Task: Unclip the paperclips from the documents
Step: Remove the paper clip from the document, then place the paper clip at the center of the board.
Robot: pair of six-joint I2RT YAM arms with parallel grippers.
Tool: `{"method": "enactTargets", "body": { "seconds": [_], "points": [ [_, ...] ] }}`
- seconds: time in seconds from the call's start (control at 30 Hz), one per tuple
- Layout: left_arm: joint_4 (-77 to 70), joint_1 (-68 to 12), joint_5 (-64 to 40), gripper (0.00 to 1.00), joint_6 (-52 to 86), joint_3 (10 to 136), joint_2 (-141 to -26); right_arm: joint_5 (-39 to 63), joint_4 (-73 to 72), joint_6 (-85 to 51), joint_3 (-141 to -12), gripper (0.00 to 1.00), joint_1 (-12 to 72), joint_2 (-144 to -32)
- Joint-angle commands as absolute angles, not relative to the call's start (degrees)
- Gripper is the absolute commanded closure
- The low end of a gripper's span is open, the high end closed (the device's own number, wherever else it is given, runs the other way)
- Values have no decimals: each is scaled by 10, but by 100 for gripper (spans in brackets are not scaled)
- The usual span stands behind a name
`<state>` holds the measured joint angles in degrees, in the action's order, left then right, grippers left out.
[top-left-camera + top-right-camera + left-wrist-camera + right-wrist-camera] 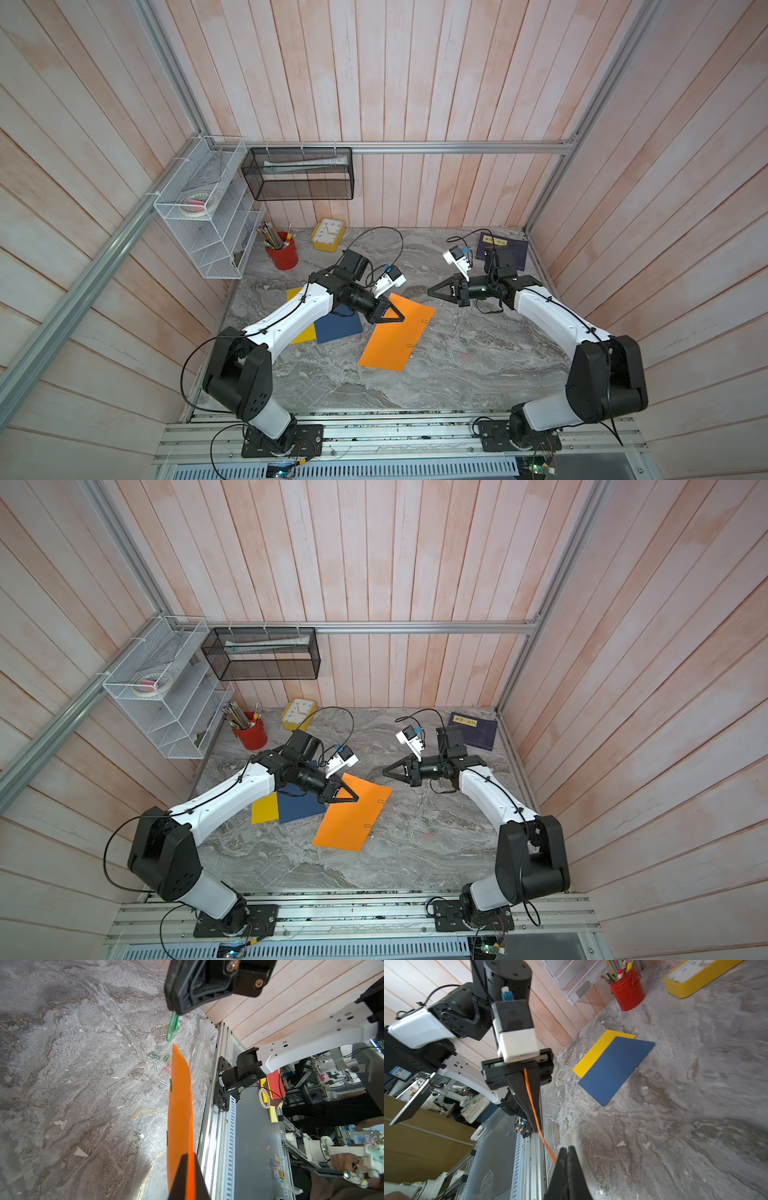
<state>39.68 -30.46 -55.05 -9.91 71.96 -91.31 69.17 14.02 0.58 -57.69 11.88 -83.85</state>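
The likely floppy orange paper sheet (395, 345) is pinched at its edge by the left pincer (400, 319), the likely slippery green wire paperclip (172, 1026) endwise by the right pincer (176, 1008).

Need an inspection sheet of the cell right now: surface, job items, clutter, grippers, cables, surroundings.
Surface: grey marbled tabletop, small pale flecks.
Job's things: orange sheet with two attached clips; blue sheet overlapping yellow sheet; loose paperclips on table.
Clutter: red pencil cup, yellow clock, navy booklet.
Grippers: left gripper shut on orange sheet; right gripper shut on green paperclip.
Cables: black cable looping off left wrist.
Surroundings: white wire rack, black mesh basket, plank walls.
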Motion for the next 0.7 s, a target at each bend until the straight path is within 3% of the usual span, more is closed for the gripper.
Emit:
{"method": "enactTargets", "body": {
  "seconds": [0.0,0.67],
  "points": [
    [396,-307,-544,100,-108,729,-918,624,75,-82,-538,97,95,-823],
    [322,-302,-510,100,-66,727,-917,441,20,-199,-324,96,66,-842]
  ]
}}
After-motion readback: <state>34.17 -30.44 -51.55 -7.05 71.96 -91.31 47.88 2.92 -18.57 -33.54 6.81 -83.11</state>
